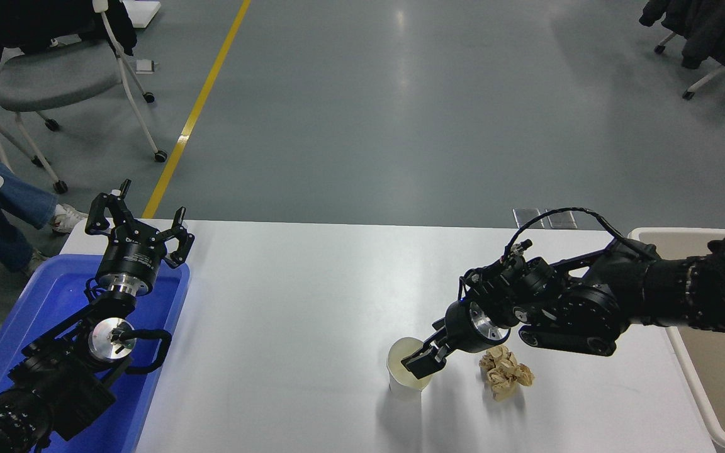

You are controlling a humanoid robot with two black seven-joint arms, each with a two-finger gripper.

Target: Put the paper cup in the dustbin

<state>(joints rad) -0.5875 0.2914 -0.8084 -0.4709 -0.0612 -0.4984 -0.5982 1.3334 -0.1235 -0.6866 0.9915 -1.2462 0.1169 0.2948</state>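
Although no writing is legible, the paper cup [408, 376] stands upright, mouth upward, on the white table [312, 302] beside a crumpled brown paper ball [505, 371]. Right gripper [421, 365] covers its rim; grip state undeterminable. Dustbin [724, 377] is cropped at right. Left gripper [139, 220] parked, fingers spread.

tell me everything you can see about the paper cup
The small white tapered paper cup stands upright on the white table, mouth open, cream inside and apparently empty. The right black pincer reaches over its right rim, one fingertip seemingly inside; contact is unclear. A crumpled brown paper ball lies apart to its right.
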